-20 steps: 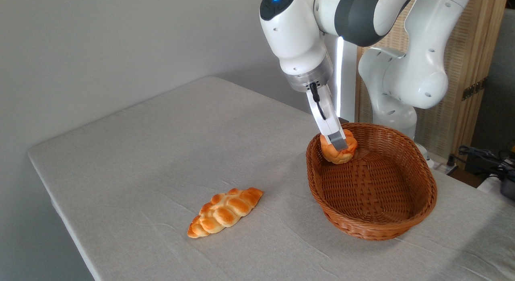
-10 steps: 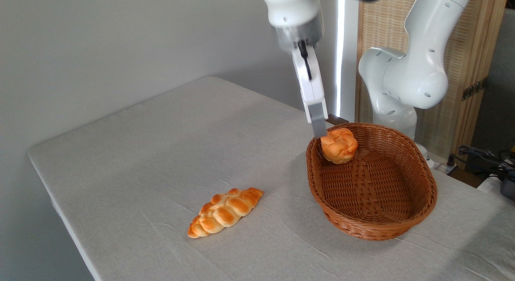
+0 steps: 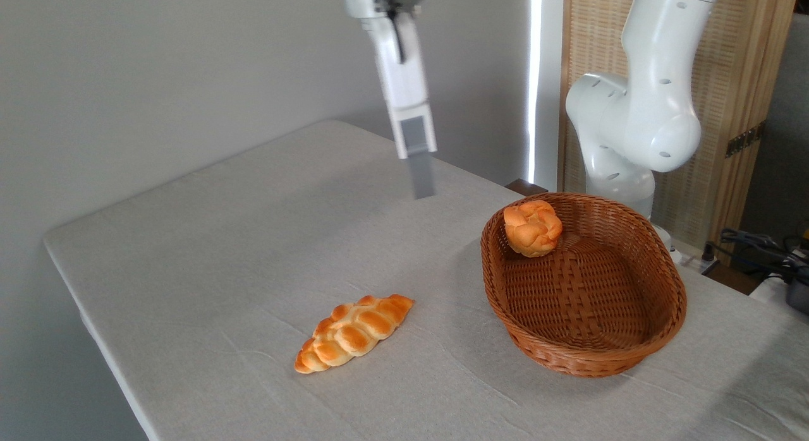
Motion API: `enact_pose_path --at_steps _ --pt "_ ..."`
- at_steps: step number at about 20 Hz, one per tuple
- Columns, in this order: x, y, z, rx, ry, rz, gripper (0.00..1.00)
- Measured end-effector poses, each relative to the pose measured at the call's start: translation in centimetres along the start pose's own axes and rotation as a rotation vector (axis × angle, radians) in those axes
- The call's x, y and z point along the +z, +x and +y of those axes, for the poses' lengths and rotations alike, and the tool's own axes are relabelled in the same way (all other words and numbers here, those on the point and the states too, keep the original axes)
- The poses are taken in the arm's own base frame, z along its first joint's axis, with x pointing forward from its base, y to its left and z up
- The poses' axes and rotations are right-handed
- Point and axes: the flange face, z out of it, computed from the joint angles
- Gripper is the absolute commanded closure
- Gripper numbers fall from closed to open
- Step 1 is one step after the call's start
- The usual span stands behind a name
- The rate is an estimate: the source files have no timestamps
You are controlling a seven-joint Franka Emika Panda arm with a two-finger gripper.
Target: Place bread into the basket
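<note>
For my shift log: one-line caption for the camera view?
Knotted bun rests inside wicker basket; hand raised above table, braided loaf outside.

This looks like a robot lab or test room set up in a plain indoor space: a white multi-jointed robot arm (image 3: pixel 638 112) is mounted at the far edge of a tabletop (image 3: pixel 208 239) covered in pale grey cloth. Behind it stand a bare grey painted wall (image 3: pixel 158 68) and a light wood-framed woven screen (image 3: pixel 733 81). Loose black cables and equipment (image 3: pixel 768 254) lie at the right edge.
</note>
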Motion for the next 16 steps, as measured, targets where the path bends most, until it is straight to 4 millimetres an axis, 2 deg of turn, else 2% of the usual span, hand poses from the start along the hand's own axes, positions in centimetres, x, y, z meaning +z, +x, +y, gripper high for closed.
enact_pose_path --at_steps 4,8,13,16 --pt "-1.2 2.3 -3.1 -0.083 0.047 0.017 0.0" --pt "-2.8 2.7 -6.0 -0.258 0.094 0.089 0.0" --pt "-2.6 5.1 -6.8 -0.377 0.089 0.09 0.0" --pt "-2.5 5.6 -6.9 -0.39 0.089 0.089 0.0"
